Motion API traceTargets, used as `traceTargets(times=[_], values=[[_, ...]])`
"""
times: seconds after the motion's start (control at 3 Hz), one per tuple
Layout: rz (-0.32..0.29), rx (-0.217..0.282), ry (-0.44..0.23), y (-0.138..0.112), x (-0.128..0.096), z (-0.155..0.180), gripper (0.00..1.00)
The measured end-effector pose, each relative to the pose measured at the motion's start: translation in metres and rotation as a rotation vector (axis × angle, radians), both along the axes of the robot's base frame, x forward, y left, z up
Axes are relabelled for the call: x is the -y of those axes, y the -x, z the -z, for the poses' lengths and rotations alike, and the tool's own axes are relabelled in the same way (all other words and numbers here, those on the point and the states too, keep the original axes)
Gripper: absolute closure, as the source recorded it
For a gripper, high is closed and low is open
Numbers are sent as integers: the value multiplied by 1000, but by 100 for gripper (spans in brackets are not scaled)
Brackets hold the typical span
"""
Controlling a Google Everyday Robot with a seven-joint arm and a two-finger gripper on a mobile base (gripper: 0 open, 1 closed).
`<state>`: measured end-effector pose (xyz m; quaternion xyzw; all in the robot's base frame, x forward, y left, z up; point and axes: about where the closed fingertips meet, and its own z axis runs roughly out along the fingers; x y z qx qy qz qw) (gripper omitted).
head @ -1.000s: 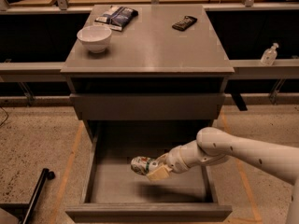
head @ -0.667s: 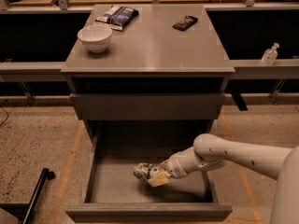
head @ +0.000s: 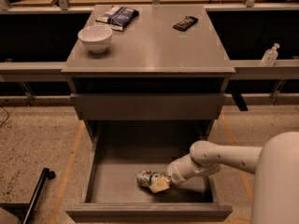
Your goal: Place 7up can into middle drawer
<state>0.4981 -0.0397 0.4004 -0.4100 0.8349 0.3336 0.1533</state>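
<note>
Down inside the open middle drawer (head: pixel 117 185), close to its near wall and about midway across, we had our gripper (head: pixel 160 185) opening around the 7up can (head: pixel 146 177), reaching in from the right. We could not tell whether the can touched the floor. By our judgement the carrying was done; lifting the arm clear remained

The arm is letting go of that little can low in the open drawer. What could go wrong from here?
The 7up can is sideways, low in the middle drawer, and whether it touches the floor can't be told; as the gripper lets go it may roll. It also sits close to the drawer's front wall, so the arm lifting out could knock it.
</note>
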Motion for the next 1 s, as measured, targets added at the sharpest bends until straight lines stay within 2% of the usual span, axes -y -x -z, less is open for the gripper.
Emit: traceTargets(times=[0.33, 0.67, 1.0], values=[[5, -12, 21, 1, -2, 8, 13], [7, -30, 40, 1, -4, 10, 0], [7, -30, 40, 1, -4, 10, 0]])
